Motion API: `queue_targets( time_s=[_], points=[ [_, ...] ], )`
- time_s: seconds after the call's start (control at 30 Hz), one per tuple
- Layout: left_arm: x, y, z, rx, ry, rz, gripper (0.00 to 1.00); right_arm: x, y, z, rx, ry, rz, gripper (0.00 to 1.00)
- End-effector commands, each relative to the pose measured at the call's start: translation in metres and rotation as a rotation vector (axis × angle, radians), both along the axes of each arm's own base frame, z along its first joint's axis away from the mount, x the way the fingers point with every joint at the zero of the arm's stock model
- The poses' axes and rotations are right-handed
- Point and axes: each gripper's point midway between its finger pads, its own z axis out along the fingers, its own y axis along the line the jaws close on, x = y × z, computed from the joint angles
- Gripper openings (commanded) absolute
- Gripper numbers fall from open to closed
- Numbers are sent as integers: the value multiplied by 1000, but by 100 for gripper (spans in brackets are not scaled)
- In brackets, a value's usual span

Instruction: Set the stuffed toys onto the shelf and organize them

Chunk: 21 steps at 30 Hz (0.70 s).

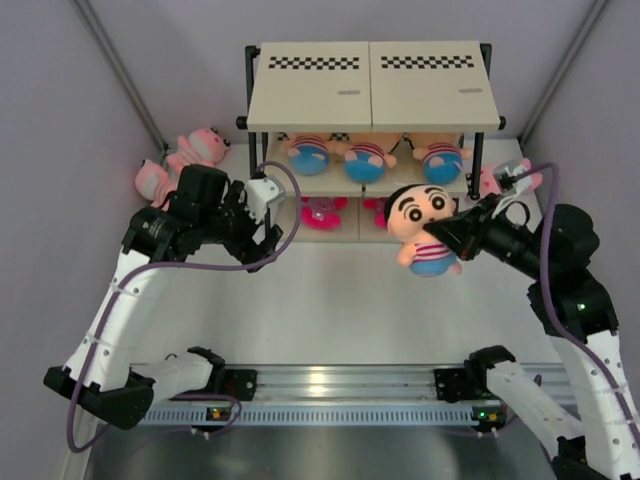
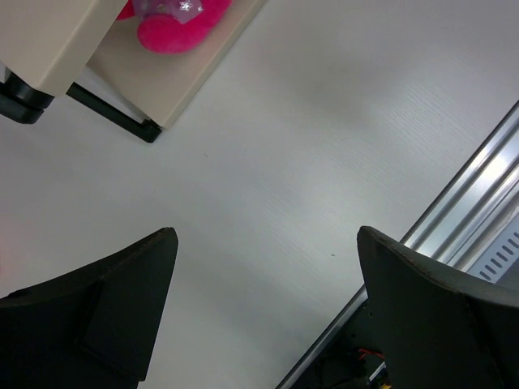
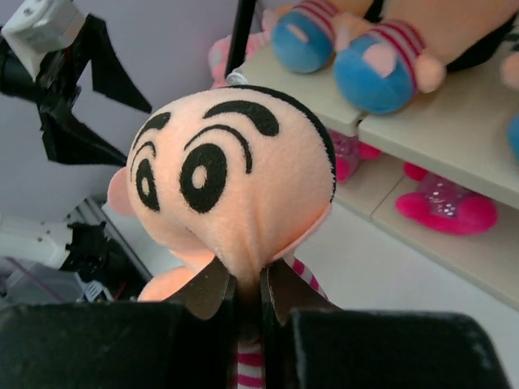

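Doll (image 1: 420, 228) clamped in my right fingers (image 3: 204, 290), mid-carry; left fingers (image 2: 122, 292) apart. Next: hand it to my left fingers.

My left tool (image 2: 266, 237) hangs with its jaws spread wide, forearm raised and elbow bent. My right tool (image 3: 247, 285) is pinched tight on the doll (image 3: 227, 178) at its face, that arm reaching inward, wrist held aloft.

table (image 1: 330, 300): white, matte, faint wood grain. walls (image 1: 60, 110): pale lilac-grey panels, three sides. corner struts (image 1: 118, 68): grey, slanted. rail (image 1: 340, 380): aluminium, along near table edge, bright glare at centre.
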Motion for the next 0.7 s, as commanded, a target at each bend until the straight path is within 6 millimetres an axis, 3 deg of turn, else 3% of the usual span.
queue_targets(
  time_s=[0.0, 0.03, 0.07, 0.1, 0.13, 0.17, 0.2, 0.27, 0.3, 0.33, 0.4, 0.5, 0.67],
  points=[
    [0, -14, 12, -89, 5, -31, 98, 13, 30, 11, 51, -42, 64, 0],
    [1, -15, 12, -92, 11, -31, 99, 6, 50, 5, 27, -30, 105, 0],
    [0, -16, 13, -102, 19, -30, 99, 12, 57, -1, -25, -53, 86, 0],
    [0, -17, 12, -107, 24, -32, 99, 32, 62, -12, -86, -42, -19, 0],
    [-1, -17, 12, -112, 28, -35, 99, 11, 94, -15, -115, -56, 73, 0],
    [-1, -18, 11, -118, 38, -36, 99, 11, 106, -6, -124, -85, 75, 0],
    [-2, -19, 10, -126, 48, -38, 98, 16, 125, -17, -172, -78, 81, 0],
    [-4, -20, 12, -141, 52, -41, 99, 8, 153, -7, -166, -95, 145, 0],
    [-6, -23, 17, -162, 50, -56, 99, 13, 170, -21, -203, -68, 165, 0],
    [-7, -25, 20, -172, 48, -66, 99, 13, 179, -14, -195, -73, 176, 0],
    [-10, -26, 27, -195, 39, -78, 99, 15, 198, -25, -214, -53, 221, 0],
    [-12, -29, 26, -211, 53, -98, 99, 10, 219, -22, -174, -64, 274, 0],
    [-18, -39, 24, -243, 85, -159, 99, 6, 233, -26, -181, -68, 322, 0]
  ],
)
